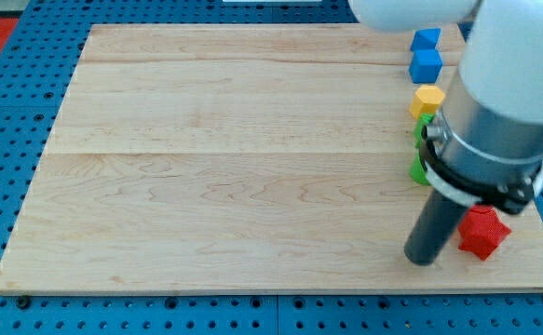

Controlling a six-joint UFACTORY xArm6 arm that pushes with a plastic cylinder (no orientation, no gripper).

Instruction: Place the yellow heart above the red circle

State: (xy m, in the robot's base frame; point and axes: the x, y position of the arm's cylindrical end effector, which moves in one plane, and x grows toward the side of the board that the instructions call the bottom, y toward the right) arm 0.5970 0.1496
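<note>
Camera view: tip (pixel 423 260) beside faceted, perhaps star-shaped red block (pixel 483 233)

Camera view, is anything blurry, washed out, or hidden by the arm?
In the camera view the wooden board is evenly lit and sharp, with no strong glare; the arm's pale housing looms large and soft at the view's right, covering part of the green blocks; my tip sits just left of the red block.

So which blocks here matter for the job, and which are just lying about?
Job: yellow block, shape unclear; red angular block; my tip, just left of the red block.
Lying about: upper blue triangular block; lower blue cube; green blocks partly behind the arm.
</note>
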